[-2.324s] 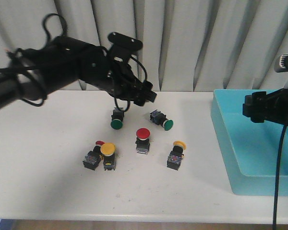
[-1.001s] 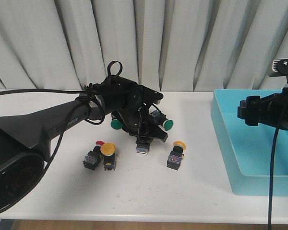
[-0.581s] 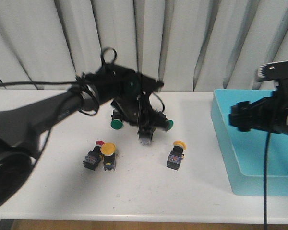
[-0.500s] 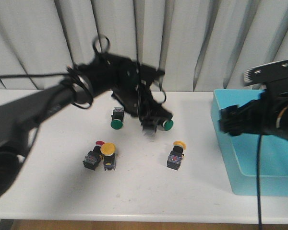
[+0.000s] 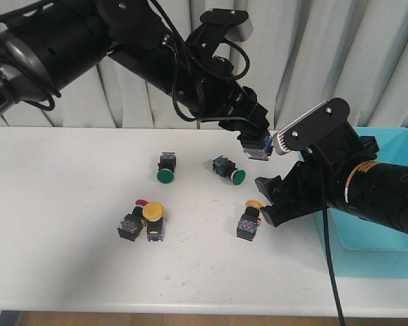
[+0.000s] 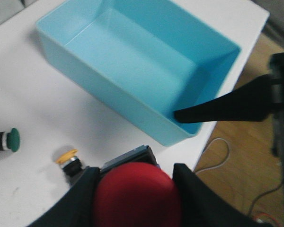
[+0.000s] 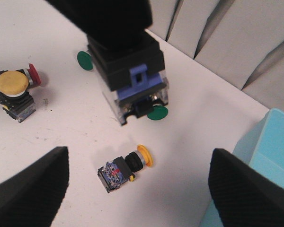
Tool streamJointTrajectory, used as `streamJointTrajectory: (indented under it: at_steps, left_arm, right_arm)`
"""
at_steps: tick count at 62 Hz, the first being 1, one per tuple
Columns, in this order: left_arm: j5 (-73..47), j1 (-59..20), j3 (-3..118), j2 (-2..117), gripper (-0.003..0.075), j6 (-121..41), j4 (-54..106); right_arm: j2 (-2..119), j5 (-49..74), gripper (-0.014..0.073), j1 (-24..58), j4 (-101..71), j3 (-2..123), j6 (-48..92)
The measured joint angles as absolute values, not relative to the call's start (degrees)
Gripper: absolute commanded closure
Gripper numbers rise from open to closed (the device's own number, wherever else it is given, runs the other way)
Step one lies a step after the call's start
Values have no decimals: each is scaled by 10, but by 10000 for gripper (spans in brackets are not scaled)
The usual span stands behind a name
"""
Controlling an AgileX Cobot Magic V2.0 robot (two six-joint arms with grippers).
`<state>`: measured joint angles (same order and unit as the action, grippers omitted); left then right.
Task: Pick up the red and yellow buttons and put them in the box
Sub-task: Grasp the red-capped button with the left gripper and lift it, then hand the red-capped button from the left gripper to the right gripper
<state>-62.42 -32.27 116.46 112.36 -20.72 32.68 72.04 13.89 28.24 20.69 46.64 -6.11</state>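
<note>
— Orientation of red button (image 6: 135, 194)?
— Held aloft in left gripper (image 5: 256, 144), clamped, near the desk's far edge; long axis steep, body downward.
— Right gripper (image 7: 132, 189)?
— Spread wide, beside box (image 5: 367, 234).

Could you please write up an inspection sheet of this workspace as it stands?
Surface: white table, a few small marks.
Job's things: red-capped black button switch held aloft; two yellow-capped and one red-capped on table; light-blue plastic bin holds nothing.
Clutter: two green-capped switches.
Grippers: left gripper shut on red switch; right gripper open above yellow switch.
Cables: black leads on arms.
Surroundings: grey curtain.
</note>
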Motion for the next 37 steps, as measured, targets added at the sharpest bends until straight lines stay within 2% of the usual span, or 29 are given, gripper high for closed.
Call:
streamJointTrajectory:
  at_steps: [19,26,32,37]
  left_arm:
    - [-654,-323,1147,1119,728,-212,393]
    - [-654,-323,1147,1119,728,-214,413]
    - [-655,-323,1147,1119,728,-215,427]
    - [-655,-323,1147,1119,728,-215,434]
  right_arm:
    - [719,124,14,282,194,466,-61]
    - [719,116,42,282,187,466,-61]
    - [719,108,125,282,186,466,-61]
    - [719,103,253,282,186,466,-61]
